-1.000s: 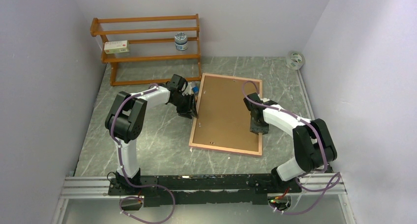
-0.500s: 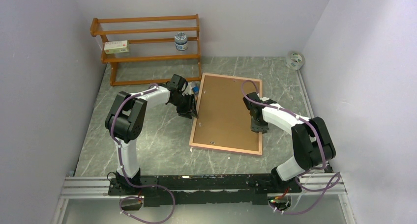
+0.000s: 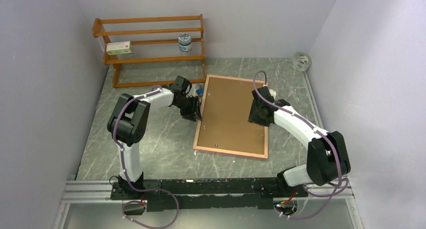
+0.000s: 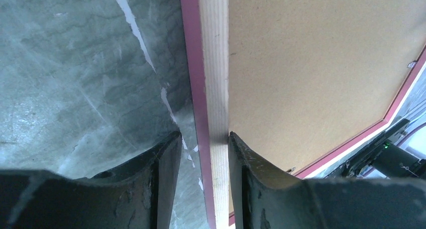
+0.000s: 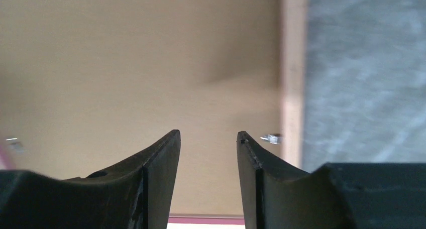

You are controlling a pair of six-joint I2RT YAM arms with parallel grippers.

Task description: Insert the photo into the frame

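Right arm had swung its elbow outward since a second before, bringing the right gripper (image 3: 257,113) farther up the frame (image 3: 230,152); left arm unchanged. From above we recorded the frame lying back-up on the table (image 3: 150,143) between the arms, pink-edged, a brown board (image 3: 226,108) filling it. Only the left wrist view showed us the left gripper (image 4: 203,138) spread, straddling the frame's pale wood rail. Only the right wrist view showed its fingers parted over the board, nothing between, a clip (image 5: 271,137) beside one. Beyond: rack (image 3: 150,59), box (image 3: 119,48), jar (image 3: 185,42); tape roll (image 3: 301,62) far right.
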